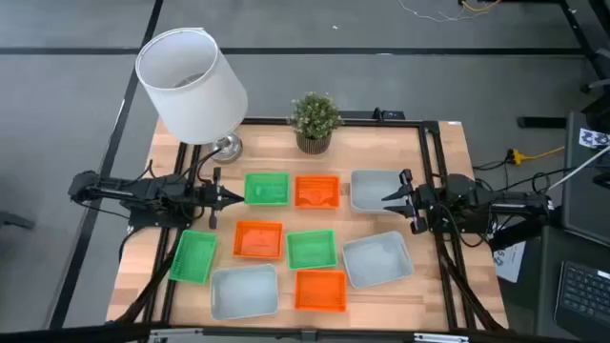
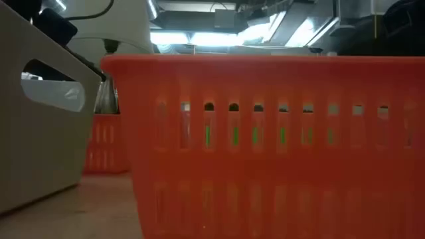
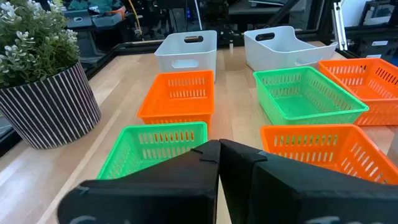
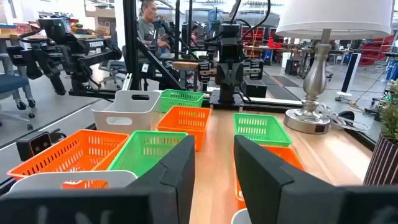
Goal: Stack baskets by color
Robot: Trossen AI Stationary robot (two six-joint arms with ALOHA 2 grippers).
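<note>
Nine baskets lie single on the wooden table (image 1: 438, 152); we see no stack yet.

In the high view the green (image 1: 267, 189), orange (image 1: 316, 191) and pale grey (image 1: 375, 191) shallow plastic baskets fill the middle of the frame. The left gripper (image 1: 232, 195) at centre left is closed and empty; the right gripper (image 1: 389, 198) at centre right is open and empty. We judge the baskets light, stiff and slippery, best pinched at the rim. The low view shows an orange slotted wall (image 2: 265, 133) up close, with a grey basket and another orange one to the left.
</note>
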